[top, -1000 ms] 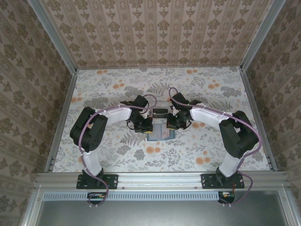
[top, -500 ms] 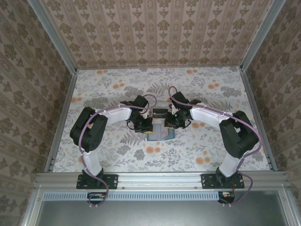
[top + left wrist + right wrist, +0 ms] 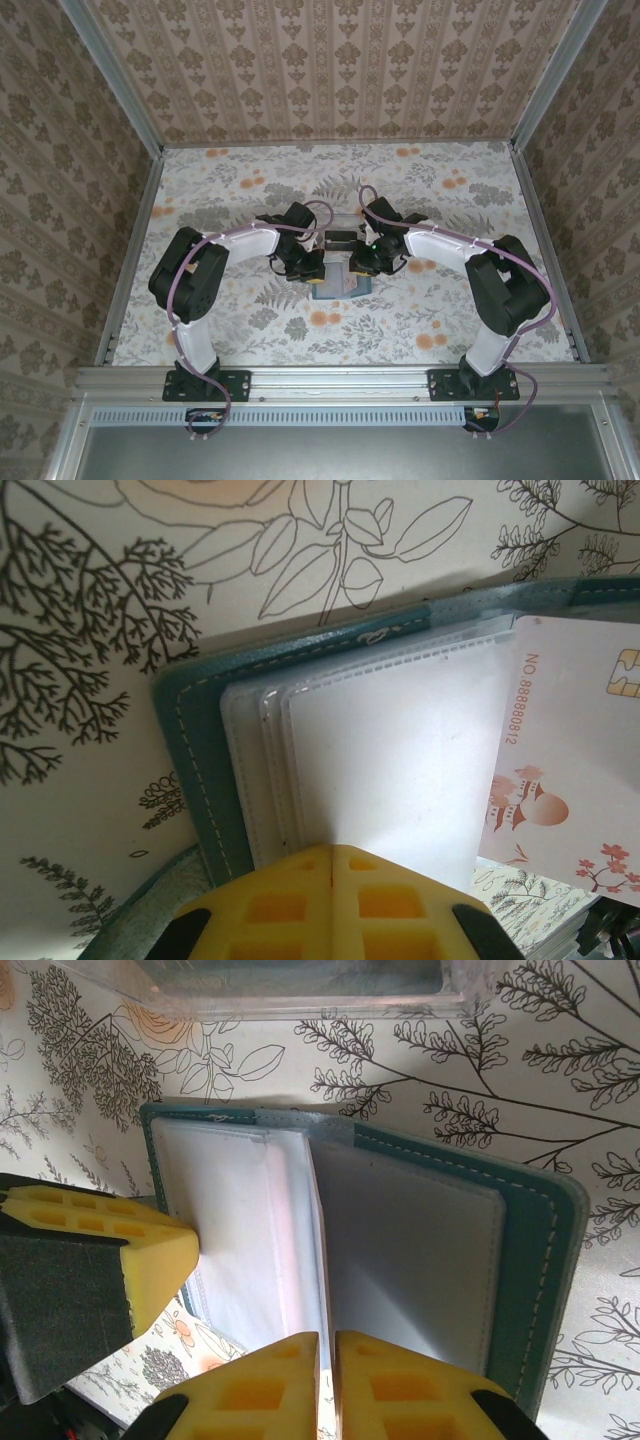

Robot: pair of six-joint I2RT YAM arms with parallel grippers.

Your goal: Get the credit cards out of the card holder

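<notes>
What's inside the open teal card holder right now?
Inside the teal stitched folding card holder lie frosted plastic sleeves; a white numbered card with pink blossoms lies at their edge. Whether the sleeves hide more cards cannot be seen.

Floral-print table cover [image 3: 250,330] mid-frame, damask wallpaper walls [image 3: 340,70] top and sides, aluminium rail [image 3: 340,378] along bottom, clear plastic box [image 3: 300,985] at top edge of right wrist view.
</notes>
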